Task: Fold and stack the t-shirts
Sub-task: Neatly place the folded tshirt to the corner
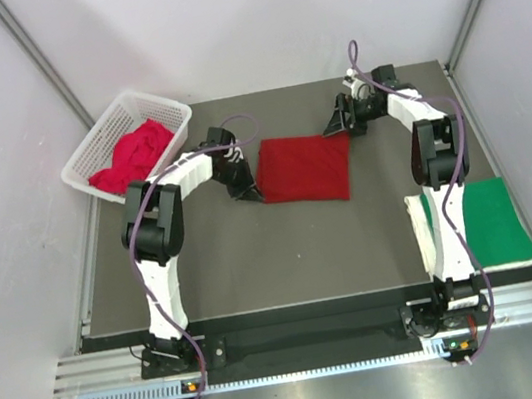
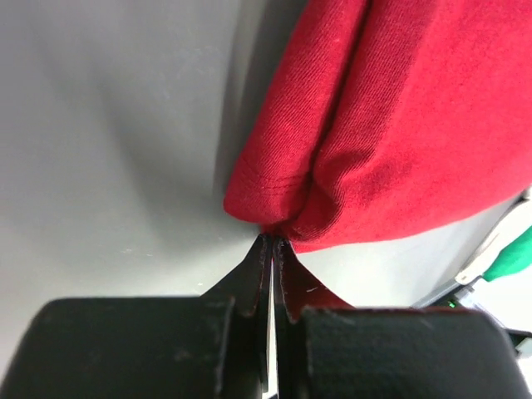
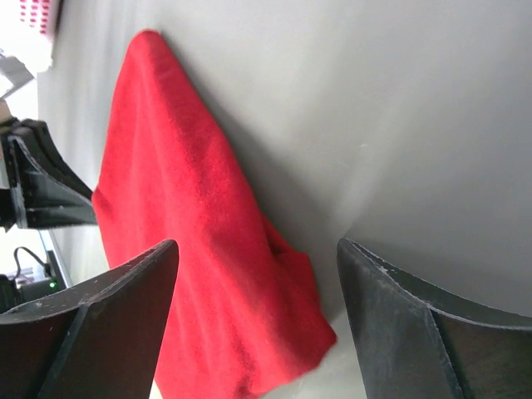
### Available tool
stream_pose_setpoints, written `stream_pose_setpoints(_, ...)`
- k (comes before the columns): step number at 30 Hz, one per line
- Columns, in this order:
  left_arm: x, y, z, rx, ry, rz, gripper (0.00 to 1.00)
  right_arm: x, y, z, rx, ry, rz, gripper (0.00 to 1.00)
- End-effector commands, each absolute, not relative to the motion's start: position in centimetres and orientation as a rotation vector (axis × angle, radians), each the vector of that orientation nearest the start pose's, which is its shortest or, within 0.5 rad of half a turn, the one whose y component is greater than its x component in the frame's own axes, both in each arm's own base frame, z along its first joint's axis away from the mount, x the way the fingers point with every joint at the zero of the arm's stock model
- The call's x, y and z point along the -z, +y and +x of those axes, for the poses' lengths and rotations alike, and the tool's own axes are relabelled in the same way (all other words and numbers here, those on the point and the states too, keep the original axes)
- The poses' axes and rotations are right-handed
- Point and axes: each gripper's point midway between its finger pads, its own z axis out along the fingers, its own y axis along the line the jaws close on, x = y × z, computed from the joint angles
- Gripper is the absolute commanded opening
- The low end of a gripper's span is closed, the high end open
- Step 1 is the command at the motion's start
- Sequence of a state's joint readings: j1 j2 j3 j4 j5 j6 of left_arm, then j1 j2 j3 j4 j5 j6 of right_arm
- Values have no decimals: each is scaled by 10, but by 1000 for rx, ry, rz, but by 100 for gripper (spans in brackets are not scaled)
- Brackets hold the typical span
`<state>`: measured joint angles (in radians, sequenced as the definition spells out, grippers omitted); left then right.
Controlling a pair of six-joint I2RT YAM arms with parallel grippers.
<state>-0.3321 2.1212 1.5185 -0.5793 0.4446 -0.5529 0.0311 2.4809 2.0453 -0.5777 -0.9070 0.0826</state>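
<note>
Folded red shirt [image 1: 304, 168] lies mid-frame on bench [image 1: 256, 262]. Left gripper [image 1: 247, 190] closed, pinching the shirt's left edge. Right gripper [image 1: 337, 123] open, empty, beside its upper right corner. Green shirt [image 1: 497, 221] lower right.

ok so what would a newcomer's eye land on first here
The red shirt folded at centre, with the left tool shut on its near left corner and the right tool open at the opposite one. A green shirt lies folded near right, and a white basket far left holds crumpled red cloth.
</note>
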Motion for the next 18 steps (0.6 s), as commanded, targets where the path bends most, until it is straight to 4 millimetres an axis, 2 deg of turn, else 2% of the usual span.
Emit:
stream_pose_setpoints(1, -4, -185, 412, 506, 2876, -211, 0, -6, 153, 508, -1072, 2596, -249, 78)
stream_pose_setpoints(6, 6, -159, 420, 474, 2889, -276, 0, -10, 151, 501, -1024, 2632, -239, 79)
stream_pose_setpoints(10, 13, -142, 435, 435, 2892, -331, 0, -11, 149, 490, -971, 2677, -241, 81)
stream_pose_setpoints(12, 19, -135, 440, 418, 2901, -349, 0, -10, 146, 482, -957, 2704, -223, 82)
stream_pose_setpoints(16, 17, -129, 458, 424, 2882, -371, 0, -2, 148, 458, -1006, 2763, -216, 82)
stream_pose_setpoints(18, 19, -129, 459, 423, 2894, -372, 0, -2, 150, 452, -1034, 2775, -207, 82)
